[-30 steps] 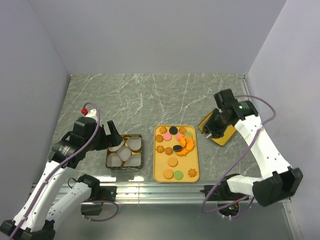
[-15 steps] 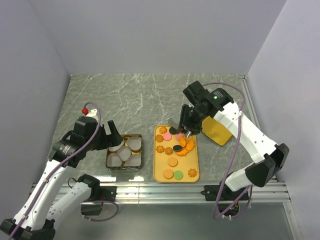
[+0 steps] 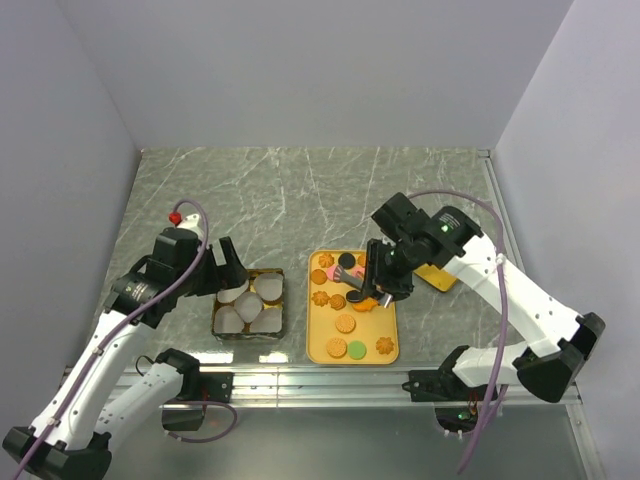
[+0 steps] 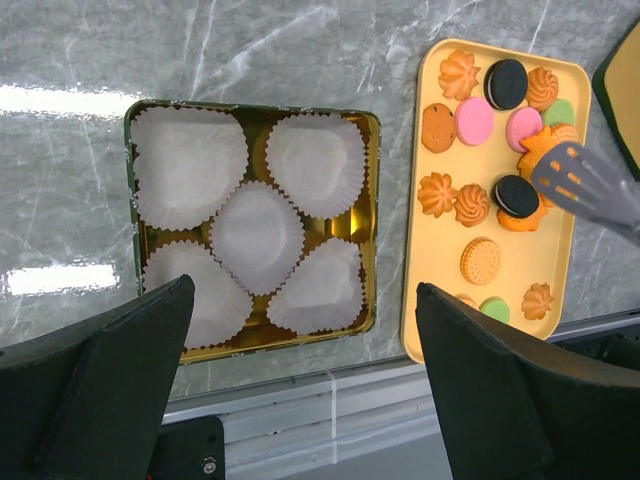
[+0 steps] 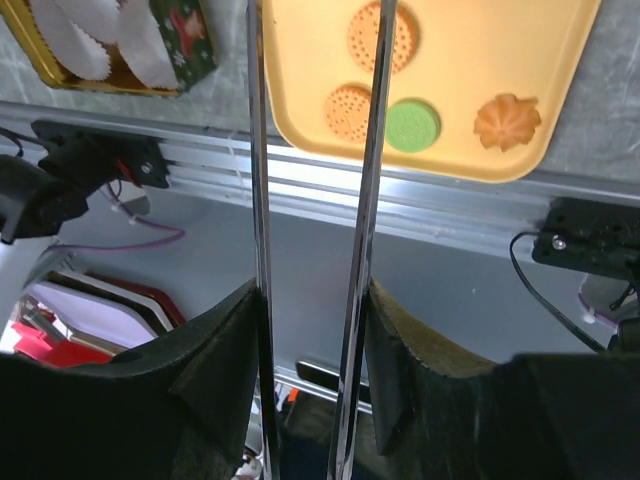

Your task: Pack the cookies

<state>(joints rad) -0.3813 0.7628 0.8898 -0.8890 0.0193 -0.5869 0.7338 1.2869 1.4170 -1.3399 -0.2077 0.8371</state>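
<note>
The cookies (image 3: 352,290) lie loose on a yellow tray (image 3: 367,336): tan rounds, orange flower shapes, pink, green and dark discs. My right gripper (image 3: 386,274) hovers over the tray's far half, shut on metal tongs (image 5: 258,150) whose two arms run between its fingers. The tongs' slotted tip (image 4: 582,186) rests over a pile of orange cookies (image 4: 535,150) beside a dark disc. My left gripper (image 3: 228,270) is open and holds nothing. It hangs above a gold tin (image 4: 372,220) lined with white paper cups (image 4: 255,235), all without cookies.
A yellow lid with a dark rim (image 3: 441,273) lies on the marble table right of the tray. The aluminium rail (image 3: 320,380) runs along the near edge. Grey walls close in the left, right and back sides.
The right arm has swung left from the lid to the tray, bringing the tongs over the cookies. The left arm has barely moved.
</note>
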